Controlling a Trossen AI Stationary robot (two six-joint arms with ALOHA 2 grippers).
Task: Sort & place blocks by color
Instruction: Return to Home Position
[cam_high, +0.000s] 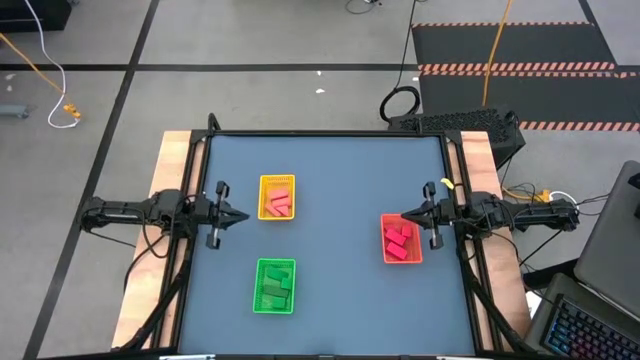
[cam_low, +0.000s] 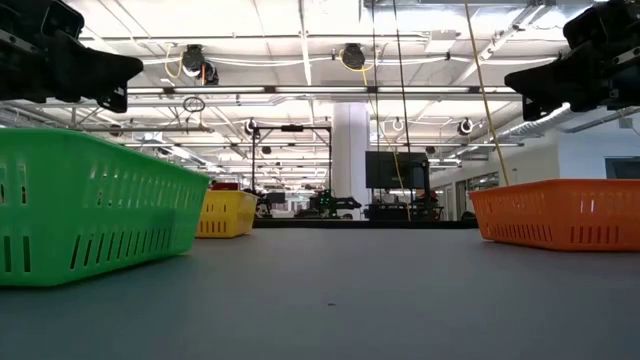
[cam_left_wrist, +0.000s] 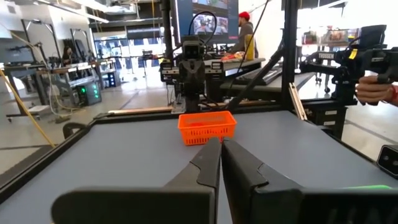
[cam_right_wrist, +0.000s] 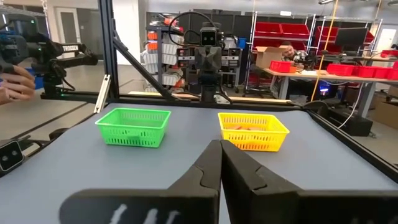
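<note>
The blocks (cam_high: 278, 201) are seen sorted (colour by colour) into the yellow tray (cam_high: 262, 197), green tray (cam_high: 258, 287) and red tray (cam_high: 384, 240). The left hand (cam_high: 243, 216) and right hand (cam_high: 405, 215) are clenched, empty, above the desk (cam_high: 340, 190).

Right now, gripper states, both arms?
Left gripper: closed, empty, at the table's left edge.
Right gripper: closed, empty, at its right edge.

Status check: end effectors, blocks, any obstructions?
Left end effector shut, empty, left table edge. Right end effector shut, empty, by red tray. Blocks sorted, none loose. Nothing obstructing.
</note>
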